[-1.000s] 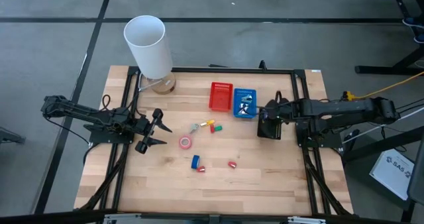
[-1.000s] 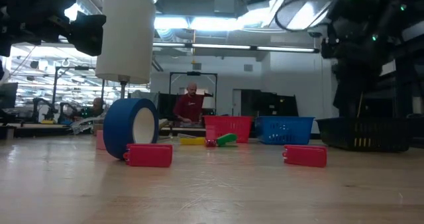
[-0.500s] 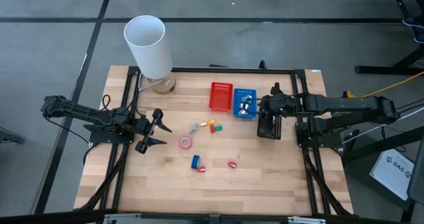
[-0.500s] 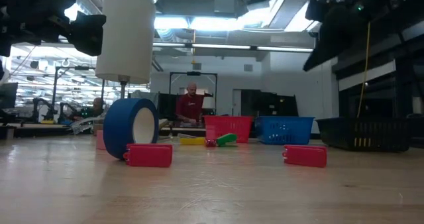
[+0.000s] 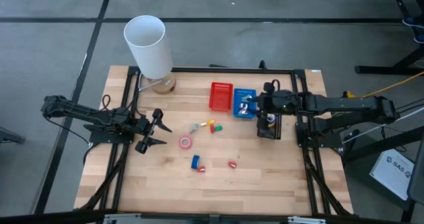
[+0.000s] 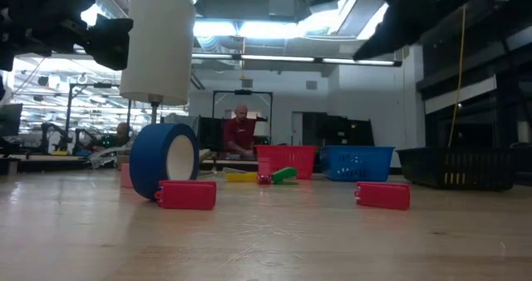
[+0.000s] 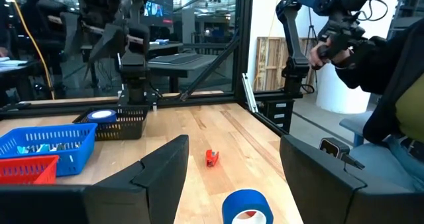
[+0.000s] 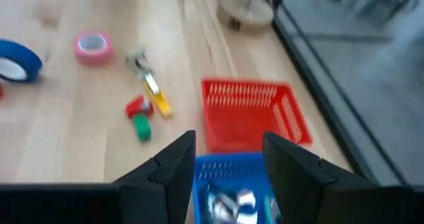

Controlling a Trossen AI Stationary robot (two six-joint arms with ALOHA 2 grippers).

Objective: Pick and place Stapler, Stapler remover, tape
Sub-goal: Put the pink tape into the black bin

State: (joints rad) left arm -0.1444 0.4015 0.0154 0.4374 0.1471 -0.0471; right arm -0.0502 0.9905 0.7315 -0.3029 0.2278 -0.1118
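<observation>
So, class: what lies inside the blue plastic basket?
The blue plastic basket holds small shiny silver and dark pieces, too blurred to name. The right gripper, open, reaches over its right edge. The red basket beside it looks empty.

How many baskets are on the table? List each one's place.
3: the red basket at the back centre, the blue basket beside it, the black basket right of both. None seem hidden.

You're in a robotics lab.
Your wooden worktop (image 5: 265,177) sits on grey concrete; beyond it stand another robot arm (image 7: 311,12), glass partitions, ceiling strip lights and a seated person (image 6: 239,135).
</observation>
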